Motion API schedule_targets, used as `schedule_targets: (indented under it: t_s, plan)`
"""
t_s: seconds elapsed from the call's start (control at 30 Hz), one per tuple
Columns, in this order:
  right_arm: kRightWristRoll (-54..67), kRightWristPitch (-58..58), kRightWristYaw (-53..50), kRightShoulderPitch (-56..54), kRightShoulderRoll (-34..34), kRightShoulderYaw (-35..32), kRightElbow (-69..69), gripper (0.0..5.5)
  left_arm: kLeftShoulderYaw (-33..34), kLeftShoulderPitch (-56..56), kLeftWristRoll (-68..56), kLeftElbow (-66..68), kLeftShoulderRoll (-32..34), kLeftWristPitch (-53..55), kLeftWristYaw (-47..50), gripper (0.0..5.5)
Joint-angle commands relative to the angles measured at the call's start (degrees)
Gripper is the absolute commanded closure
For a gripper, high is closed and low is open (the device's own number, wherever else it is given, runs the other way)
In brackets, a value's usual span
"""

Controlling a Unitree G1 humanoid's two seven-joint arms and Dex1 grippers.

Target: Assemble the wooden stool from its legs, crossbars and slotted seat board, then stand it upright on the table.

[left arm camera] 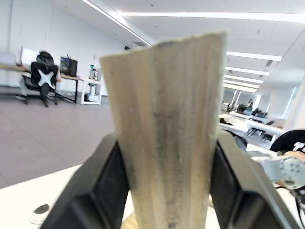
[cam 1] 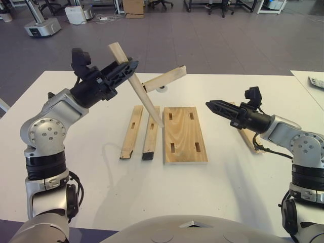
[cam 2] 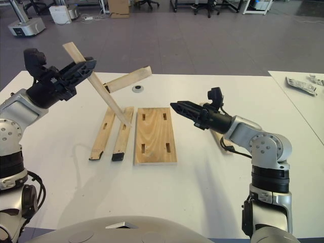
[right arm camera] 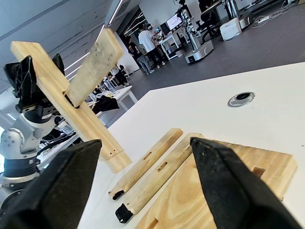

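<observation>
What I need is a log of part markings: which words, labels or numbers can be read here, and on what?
No text can be read.
Seat board, loose legs, held leg: no markings visible.
Monitor behind: too blurred to read.

Rounded silver arm shells point(cam 1: 48, 132) dotted with screws, black cables point(cam 1: 77, 192), black tapered fingers point(cam 1: 220, 107), a camera point(cam 1: 253, 94) behind them.
</observation>
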Motion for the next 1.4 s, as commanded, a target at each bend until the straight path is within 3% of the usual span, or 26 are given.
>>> schedule_targets:
  t_s: [0.03, 0.17, 0.47, 0.83, 1.2, 1.4]
  plan:
    - [-2.54, -2.34, 0.69, 0.09, -1.45, -1.44, 1.95, 2.01, -2.62, 0.97, 7.75, -0.70, 1.17, -5.78, -4.33, 3.45]
    - [-6.23, -5.30, 0.62, -3.17, -3.15, -3.04, 6.95, 2.01, -5.04, 1.75, 11.81, 1.01, -0.96, -10.27, -8.57, 3.45]
    - [-10.40, -7.97, 2.51, -7.56, -3.58, -2.77, 12.08, 2.01, -3.92, 1.74, 1.97, 0.68, -4.69, -5.94, -14.29, 3.45]
    - [-11.64, -7.48, 3.37, -9.90, -3.09, -2.50, 13.43, 2.01, -8.89, 4.03, 9.04, 3.70, -6.20, -12.15, -24.41, 3.45]
    - [-11.44, -6.18, 3.55, -11.81, -2.98, -2.15, 13.14, 2.01, -10.73, 5.81, 13.15, 4.52, -7.54, -16.28, -27.04, 3.45]
    - [-16.46, -8.61, 11.52, -7.19, -5.83, 9.59, 1.54, 2.01, -8.79, 6.94, 11.50, 4.37, -7.42, -15.77, -25.46, 3.45]
